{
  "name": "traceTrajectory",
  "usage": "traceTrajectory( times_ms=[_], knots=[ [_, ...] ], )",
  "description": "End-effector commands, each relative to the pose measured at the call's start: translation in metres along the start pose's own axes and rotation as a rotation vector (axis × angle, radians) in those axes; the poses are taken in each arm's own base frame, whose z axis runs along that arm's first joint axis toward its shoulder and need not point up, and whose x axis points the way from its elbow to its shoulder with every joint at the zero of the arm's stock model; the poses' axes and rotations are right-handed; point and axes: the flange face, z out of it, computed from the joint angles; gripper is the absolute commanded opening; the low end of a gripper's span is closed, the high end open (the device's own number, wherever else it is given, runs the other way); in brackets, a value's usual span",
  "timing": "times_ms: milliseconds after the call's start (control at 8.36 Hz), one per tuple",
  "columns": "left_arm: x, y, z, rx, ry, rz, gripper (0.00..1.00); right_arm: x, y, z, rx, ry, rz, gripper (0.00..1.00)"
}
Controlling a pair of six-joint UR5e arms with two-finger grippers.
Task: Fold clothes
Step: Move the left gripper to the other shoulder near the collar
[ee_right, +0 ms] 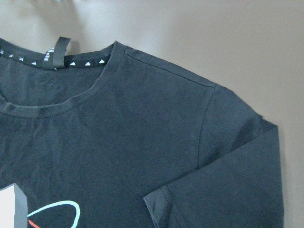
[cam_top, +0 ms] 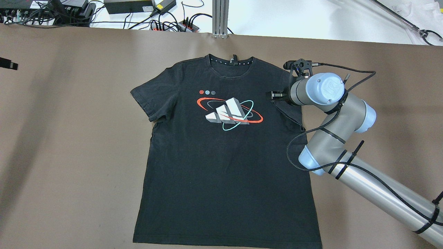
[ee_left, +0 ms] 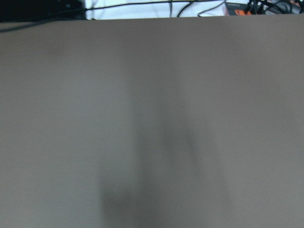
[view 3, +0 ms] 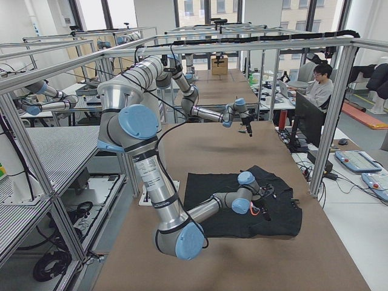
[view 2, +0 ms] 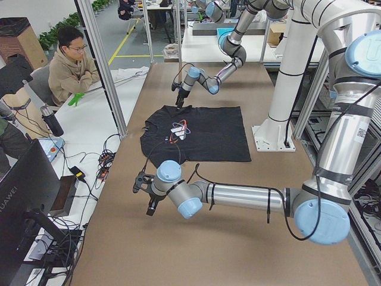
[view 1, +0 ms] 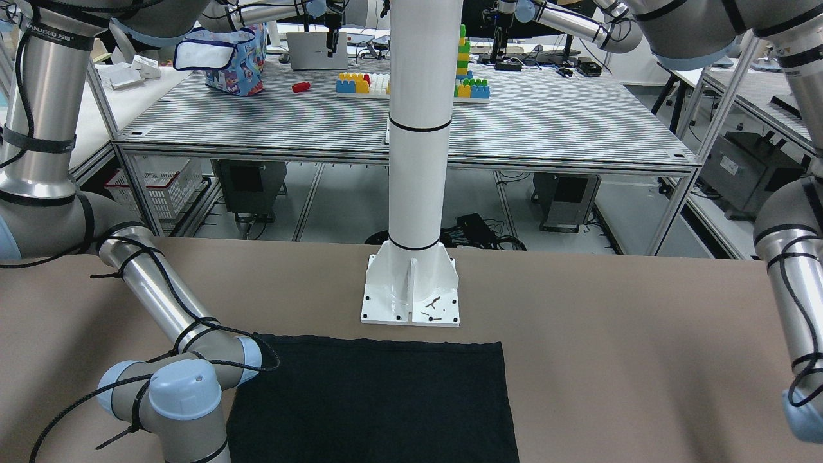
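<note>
1. Right arm (cam_top: pixel 346 152) enters at the lower right of the overhead view, closest to that lens, its elbow bent beside the shirt's side seam.
2. Brown desk (cam_top: pixel 69 138) carries everything.
3. Clothes (cam_top: pixel 225 166): one black T-shirt lies flat mid-desk, print up, one sleeve spread, the other folded in, collar toward the operators' edge.
4. White pillar (view 1: pixel 418 161) stands with its base plate just beside the shirt's hem.
5. Right pincer (cam_top: pixel 277 95) sits over the sleeve on the robot's right; whether its fingers are apart or together cannot be told.
6. Left pincer (view 2: pixel 140 182) hangs over bare desk, well apart from the shirt; its state cannot be told either.
</note>
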Motion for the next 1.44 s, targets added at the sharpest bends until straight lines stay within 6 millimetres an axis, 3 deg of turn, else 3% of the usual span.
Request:
traceTrajectory(
  times_ms=[0, 239, 359, 479, 957, 1077, 1316],
  knots=[
    [0.110, -0.026, 0.067, -0.046, 0.052, -0.048, 0.86, -0.006, 0.017, -0.012, -0.007, -0.031, -0.011, 0.95],
    [0.158, -0.032, 0.099, -0.048, 0.046, -0.045, 0.77, 0.000, 0.021, -0.011, -0.011, -0.026, -0.011, 0.95],
    [0.194, -0.035, 0.113, -0.046, 0.054, -0.074, 0.73, 0.001, 0.022, -0.010, -0.012, -0.025, -0.010, 0.95],
    [0.223, -0.027, 0.128, -0.046, 0.058, -0.086, 0.68, 0.003, 0.023, -0.010, -0.012, -0.024, -0.010, 0.95],
    [0.225, -0.013, 0.143, -0.058, 0.042, -0.079, 0.60, 0.005, 0.023, -0.008, -0.012, -0.016, -0.011, 0.95],
    [0.230, -0.003, 0.153, -0.077, 0.041, -0.072, 0.54, 0.006, 0.023, -0.007, -0.012, -0.013, -0.010, 0.95],
    [0.225, 0.000, 0.164, -0.079, 0.041, -0.073, 0.54, 0.005, 0.023, -0.008, -0.011, -0.014, -0.020, 0.95]
  ],
)
